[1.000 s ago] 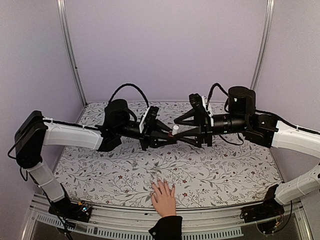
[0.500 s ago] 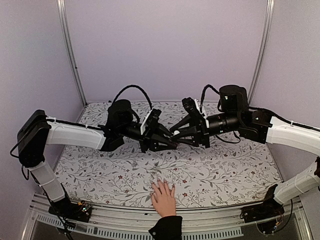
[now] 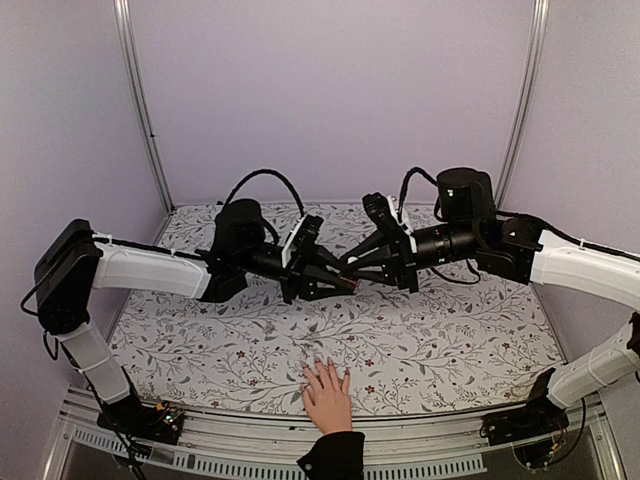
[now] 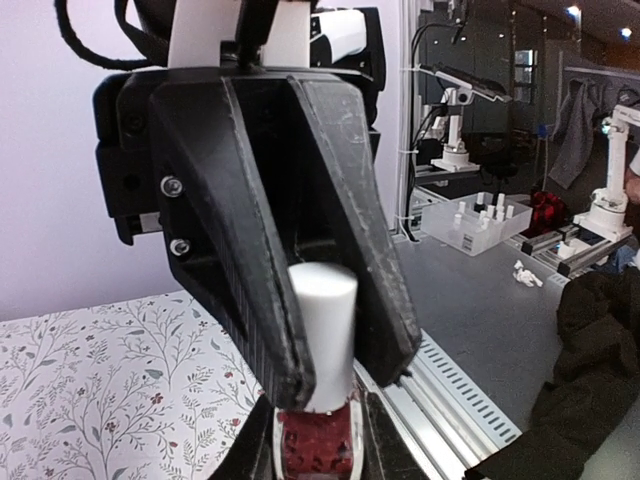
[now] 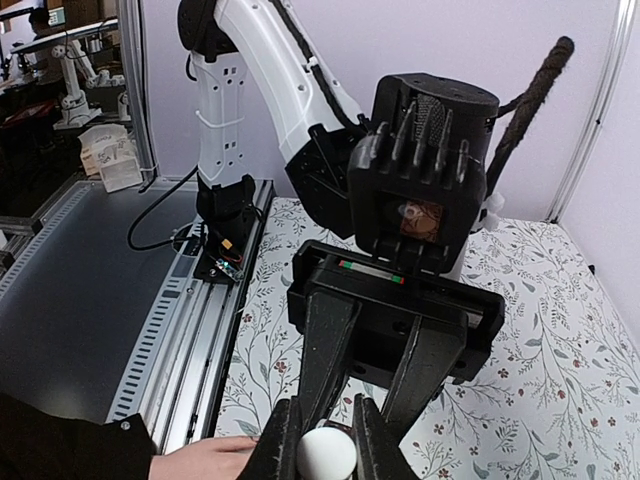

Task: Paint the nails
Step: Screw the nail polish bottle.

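- At the left jaws: clamped shut on the glass body of one small dark-red bottle (image 4: 315, 447), one finger on each side.
- At the right jaws: pinched shut on the bottle's one white cap (image 4: 322, 330), meeting the left jaws tip to tip.
- Inside the bottle: dark red fill, seen through the glass; cap seated on the neck.
- Held in mid-air above the middle of the surface (image 3: 450, 340), cap end turned up, glass end down.
- Two arms in all, reaching in from the left and right edges.
- At the middle of the near edge: one light-skinned hand (image 3: 327, 398), laid flat with palm down, fingers spread toward the far edge, well apart from bottle and jaws.
- At the fingertips: the nails (image 3: 321, 365), too small to count or judge for colour.
- At the wrist, off the near edge: one black sleeve cuff (image 3: 330, 455).
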Controlling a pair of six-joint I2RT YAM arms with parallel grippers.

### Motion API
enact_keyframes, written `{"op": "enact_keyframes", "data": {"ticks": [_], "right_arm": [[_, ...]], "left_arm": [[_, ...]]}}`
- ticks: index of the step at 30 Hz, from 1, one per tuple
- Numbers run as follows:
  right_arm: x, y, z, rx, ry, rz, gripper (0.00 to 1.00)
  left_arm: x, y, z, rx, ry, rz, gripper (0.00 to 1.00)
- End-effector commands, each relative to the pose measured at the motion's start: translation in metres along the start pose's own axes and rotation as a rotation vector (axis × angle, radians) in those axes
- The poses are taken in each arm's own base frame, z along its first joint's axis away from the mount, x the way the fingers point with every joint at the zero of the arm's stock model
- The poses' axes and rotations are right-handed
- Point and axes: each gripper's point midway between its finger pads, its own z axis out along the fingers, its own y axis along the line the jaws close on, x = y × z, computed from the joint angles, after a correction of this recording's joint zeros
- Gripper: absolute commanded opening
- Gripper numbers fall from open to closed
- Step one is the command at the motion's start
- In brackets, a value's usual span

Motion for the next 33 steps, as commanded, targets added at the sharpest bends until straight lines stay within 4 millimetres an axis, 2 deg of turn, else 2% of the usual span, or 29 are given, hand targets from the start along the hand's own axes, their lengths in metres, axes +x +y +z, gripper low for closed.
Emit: {"op": "enact_keyframes", "data": {"ticks": [1,13,23,26,33], "right_arm": [[0.001,-0.010,0.006,0.032,0.013,0.040,0.00],[0.004,-0.033,0.004,0.169,0.017,0.058,0.00],[0.011,-0.051,0.007,0.255,0.026,0.114,0.00],[0.007,-0.058,0.007,0.284,0.012,0.112,0.00],[0.016,-0.073,0.009,0.351,0.042,0.139,0.00]], "left_arm": [[-0.011,0.013,-0.003,-0.097,-0.025,0.048,0.00],[-0.017,0.033,-0.014,-0.275,-0.053,0.079,0.00],[-0.013,0.057,-0.023,-0.426,-0.060,0.053,0.00],[-0.012,0.066,-0.028,-0.488,-0.057,0.053,0.00],[-0.010,0.086,-0.045,-0.657,-0.077,0.041,0.00]]}}
